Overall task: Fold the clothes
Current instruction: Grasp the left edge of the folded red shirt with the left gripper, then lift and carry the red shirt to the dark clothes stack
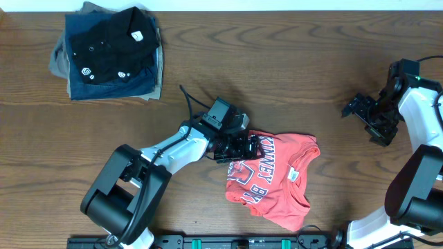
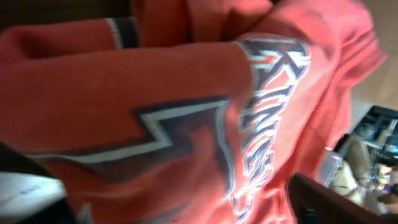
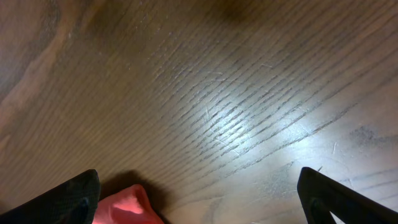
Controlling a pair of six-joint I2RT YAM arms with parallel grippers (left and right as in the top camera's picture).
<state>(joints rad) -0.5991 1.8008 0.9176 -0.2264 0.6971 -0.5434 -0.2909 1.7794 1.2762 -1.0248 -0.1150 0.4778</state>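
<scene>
Overhead view: left gripper (image 1: 237,148) sits at the left edge of the red-orange T-shirt (image 1: 277,183), jaws spread with printed cloth between them; I see no pinch. Right gripper (image 1: 354,108) has its jaws wide apart over bare table (image 1: 277,76), well apart from the shirt. The shirt lies crumpled near the table's front centre, lettering up, its edges bunched. I judge nothing folded yet: flattening and every fold are left. A stack of folded garments (image 1: 111,55) rests at the far left corner.
</scene>
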